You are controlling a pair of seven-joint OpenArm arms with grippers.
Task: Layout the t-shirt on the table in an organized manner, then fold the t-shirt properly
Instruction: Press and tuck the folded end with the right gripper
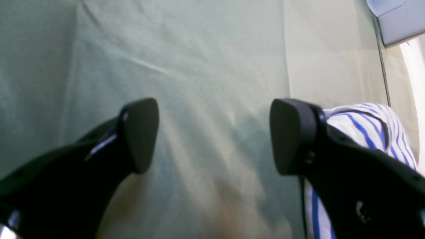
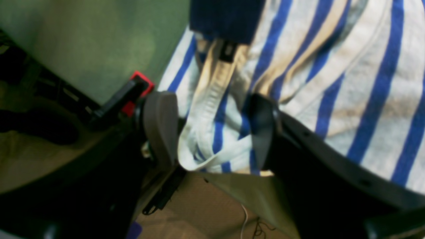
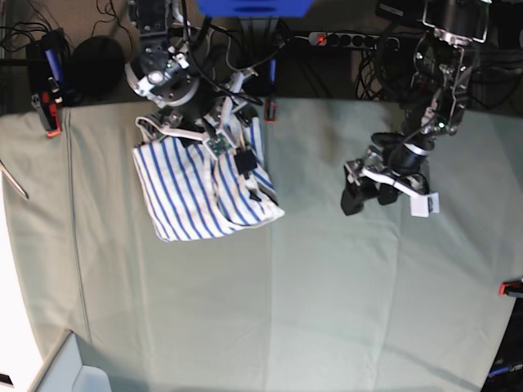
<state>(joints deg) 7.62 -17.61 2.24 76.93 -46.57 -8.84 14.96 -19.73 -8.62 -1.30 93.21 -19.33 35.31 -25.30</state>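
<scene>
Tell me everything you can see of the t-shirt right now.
The t-shirt is soft white knit with thin blue stripes, lying bunched and creased, not spread flat, on the far part of the table. In the right wrist view its white ribbed hem or collar band hangs folded between the open fingers of the right gripper, near the table's edge. The left gripper stands apart from it.

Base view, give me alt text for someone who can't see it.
A crumpled striped t-shirt lies bunched at the far left of a green cloth table, the right end effector at its top edge. The left end effector hangs open over bare cloth, well clear of the shirt.
</scene>
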